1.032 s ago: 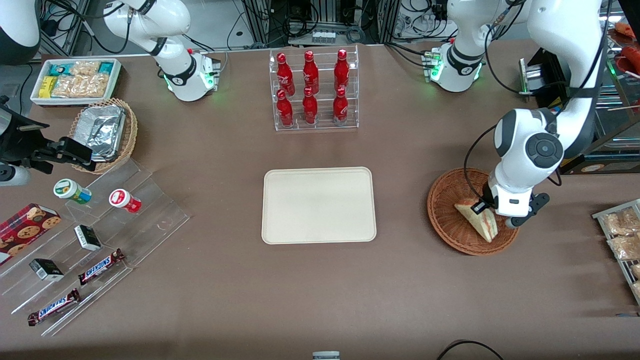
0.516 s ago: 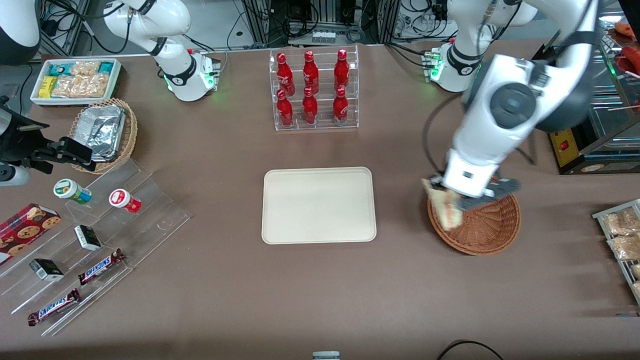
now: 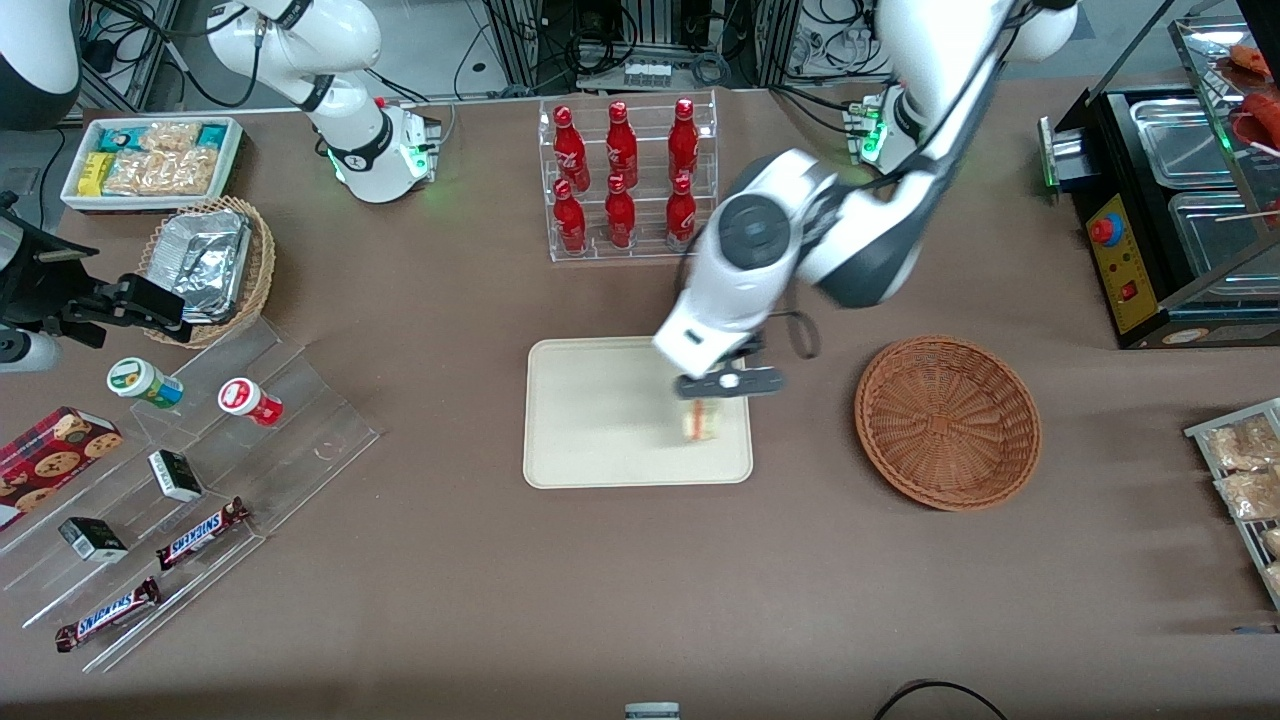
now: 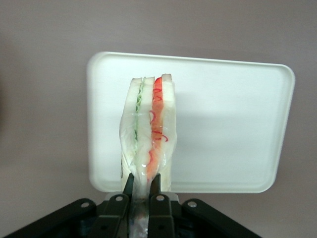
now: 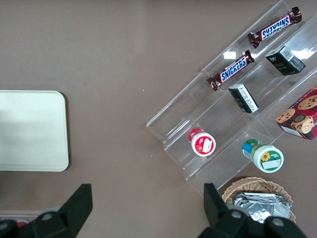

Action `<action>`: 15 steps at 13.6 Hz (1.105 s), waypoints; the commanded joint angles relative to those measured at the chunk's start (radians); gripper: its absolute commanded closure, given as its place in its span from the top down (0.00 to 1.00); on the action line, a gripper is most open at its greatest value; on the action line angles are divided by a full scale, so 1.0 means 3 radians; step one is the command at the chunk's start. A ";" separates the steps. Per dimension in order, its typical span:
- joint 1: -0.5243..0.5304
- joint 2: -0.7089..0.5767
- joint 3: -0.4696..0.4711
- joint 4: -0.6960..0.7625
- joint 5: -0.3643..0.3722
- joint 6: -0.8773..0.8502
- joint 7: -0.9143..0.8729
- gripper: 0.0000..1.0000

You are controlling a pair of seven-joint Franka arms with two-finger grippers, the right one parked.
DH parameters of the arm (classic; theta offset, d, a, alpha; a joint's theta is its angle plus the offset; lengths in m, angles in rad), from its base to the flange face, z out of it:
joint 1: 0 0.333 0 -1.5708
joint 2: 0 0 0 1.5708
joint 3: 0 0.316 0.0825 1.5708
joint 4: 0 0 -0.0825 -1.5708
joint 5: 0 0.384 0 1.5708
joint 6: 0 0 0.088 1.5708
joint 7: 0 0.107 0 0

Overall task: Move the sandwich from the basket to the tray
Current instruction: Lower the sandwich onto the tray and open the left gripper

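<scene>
My left gripper [image 3: 706,398] [image 4: 141,182] hangs above the cream tray [image 3: 590,420] [image 4: 233,129], over the part of it nearest the basket. It is shut on the sandwich [image 3: 703,421] [image 4: 148,129], a wrapped wedge with green and red filling lines along its edge, pinched by its wrap at one end. The sandwich hangs in the air above the tray. The reddish-brown wicker basket [image 3: 947,420] sits beside the tray toward the working arm's end of the table, with nothing in it. The tray's corner also shows in the right wrist view [image 5: 29,130].
A clear rack of red bottles [image 3: 627,180] stands farther from the front camera than the tray. A clear stepped stand with snacks [image 3: 190,480], a tan basket of foil containers [image 3: 210,265] and a white bin of packets [image 3: 150,160] lie toward the parked arm's end. A metal rack [image 3: 1245,480] sits at the working arm's end.
The gripper lifted the sandwich out of the basket and carried it sideways to above the tray. The basket now holds nothing.
</scene>
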State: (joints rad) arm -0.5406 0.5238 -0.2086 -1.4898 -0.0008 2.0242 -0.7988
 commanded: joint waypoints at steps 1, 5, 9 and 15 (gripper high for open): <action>-0.0217 0.0355 0.0036 0.0338 0.0150 0.0129 -0.0175 0.00; -0.0432 0.0621 0.0046 0.0338 0.0395 0.0462 -0.0389 0.00; -0.0468 0.0734 0.0046 0.0333 0.0468 0.0524 -0.0589 0.00; -0.0463 0.0708 0.0051 0.0344 0.0463 0.0519 -0.0641 0.98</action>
State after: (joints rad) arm -0.6651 0.7323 -0.2053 -1.4164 0.1204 2.1854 -0.9632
